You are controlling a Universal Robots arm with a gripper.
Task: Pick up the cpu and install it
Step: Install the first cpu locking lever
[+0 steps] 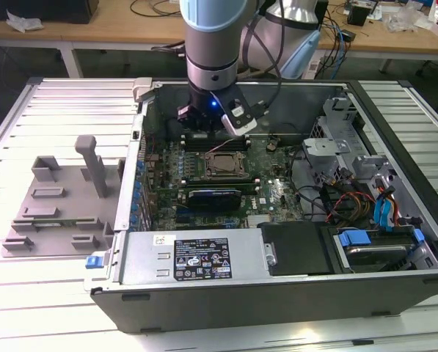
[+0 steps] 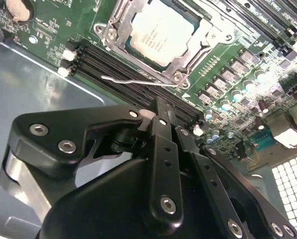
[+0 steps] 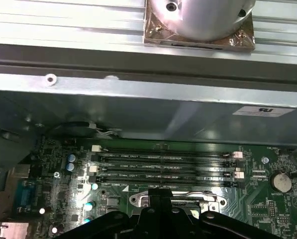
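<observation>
The cpu (image 2: 158,32) sat seated in the socket frame (image 2: 180,67), upper centre of the second wrist view, so placement looked done. The gripper (image 2: 160,112) hung just below it, jaws closed together and holding nothing.

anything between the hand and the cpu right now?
Nothing visible. The cpu already sits in its socket frame on the motherboard, top bare; in the second wrist view the hand is beside it over the memory slots, with open space between.
</observation>
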